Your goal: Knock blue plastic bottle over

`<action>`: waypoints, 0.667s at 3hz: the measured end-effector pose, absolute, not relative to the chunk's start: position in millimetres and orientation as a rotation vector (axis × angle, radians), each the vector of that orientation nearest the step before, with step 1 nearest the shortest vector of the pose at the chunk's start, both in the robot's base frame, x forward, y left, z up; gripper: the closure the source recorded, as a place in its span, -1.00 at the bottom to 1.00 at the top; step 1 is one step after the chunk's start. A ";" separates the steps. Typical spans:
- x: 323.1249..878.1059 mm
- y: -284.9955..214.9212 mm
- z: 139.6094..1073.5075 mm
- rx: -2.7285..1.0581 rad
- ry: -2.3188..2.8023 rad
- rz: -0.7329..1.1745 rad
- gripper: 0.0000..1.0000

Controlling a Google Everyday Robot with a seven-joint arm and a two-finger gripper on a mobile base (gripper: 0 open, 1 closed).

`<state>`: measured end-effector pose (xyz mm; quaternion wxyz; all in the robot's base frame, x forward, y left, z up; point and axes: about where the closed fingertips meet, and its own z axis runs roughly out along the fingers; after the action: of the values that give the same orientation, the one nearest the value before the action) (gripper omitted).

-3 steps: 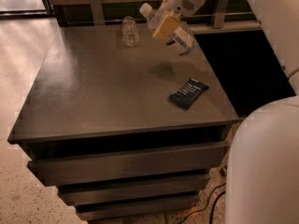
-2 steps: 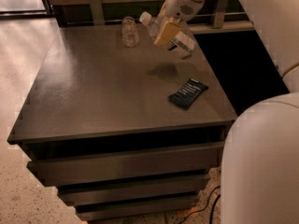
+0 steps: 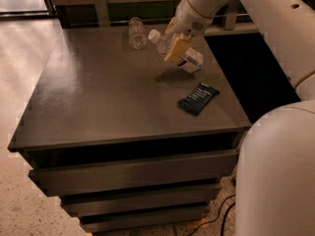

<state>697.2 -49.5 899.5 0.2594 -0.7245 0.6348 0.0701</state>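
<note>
The blue plastic bottle (image 3: pixel 193 61) is clear with a white cap and a white label. It hangs tilted above the back right part of the dark table (image 3: pixel 103 97), cap up and to the left, base down and to the right, with its shadow on the tabletop beneath it. My gripper (image 3: pixel 176 49) comes down from the white arm at the top and is opening around the bottle's middle; a yellowish finger (image 3: pixel 178 46) covers part of it.
A short clear ribbed jar (image 3: pixel 136 32) stands at the table's back edge, left of the bottle. A dark flat packet (image 3: pixel 198 98) lies near the right edge. Drawers (image 3: pixel 133 173) run below the tabletop. My white body (image 3: pixel 278 176) fills the lower right.
The gripper and the tilted bottle have come down and slightly forward together, closer to the tabletop. The jar and the packet have not moved.
</note>
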 end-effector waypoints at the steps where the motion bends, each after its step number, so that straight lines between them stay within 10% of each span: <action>1: 695.7 -49.2 888.6 -1.985 1.710 0.207 -0.64; 2: 696.7 -46.9 885.7 -1.987 1.710 0.211 -1.00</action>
<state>696.7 -46.9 885.7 0.2532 -0.7309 0.6290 0.0776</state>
